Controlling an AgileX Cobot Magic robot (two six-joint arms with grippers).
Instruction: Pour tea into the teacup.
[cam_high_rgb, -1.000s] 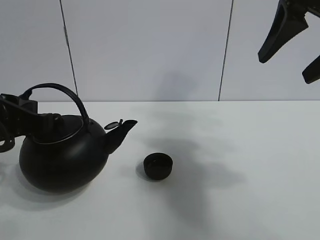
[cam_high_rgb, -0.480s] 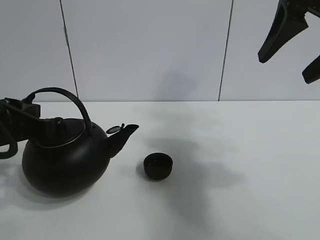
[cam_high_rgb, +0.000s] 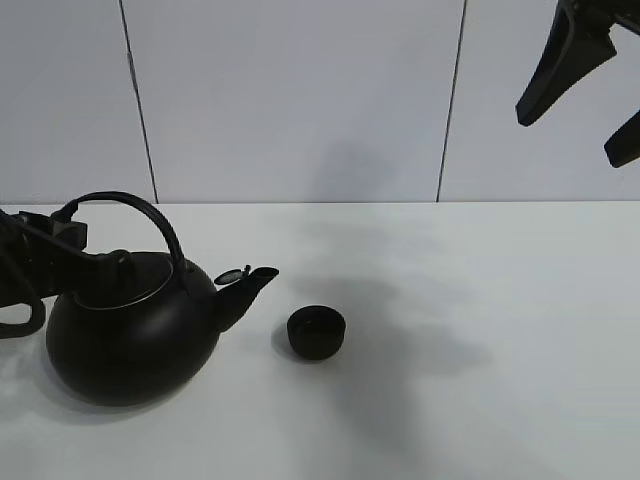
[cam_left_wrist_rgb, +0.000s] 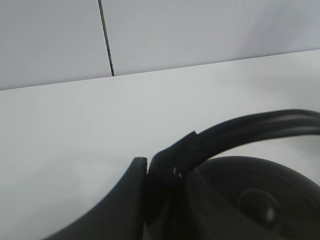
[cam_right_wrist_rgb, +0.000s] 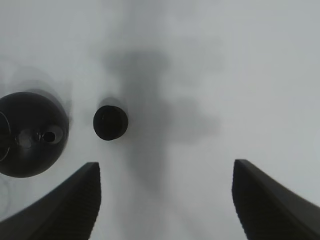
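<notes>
The teacup (cam_high_rgb: 317, 332) (cam_right_wrist_rgb: 110, 122) sits upright on the white desk (cam_high_rgb: 480, 400), near the middle of it and a little toward the front edge, touching nothing. Just beside it, toward the left edge, is the big round black kettle (cam_high_rgb: 132, 335) (cam_right_wrist_rgb: 27, 135); its spout (cam_high_rgb: 250, 282) points at the cup but stays apart from it. Whether the kettle rests on the desk or hangs just above it cannot be told. The left gripper (cam_high_rgb: 70, 240) (cam_left_wrist_rgb: 165, 165) has its jaws clamped on the kettle's arched handle (cam_high_rgb: 135, 212) (cam_left_wrist_rgb: 250, 130). The right gripper (cam_high_rgb: 590, 95) (cam_right_wrist_rgb: 165, 200) hangs high over the right half of the desk, jaws wide apart, holding nothing.
</notes>
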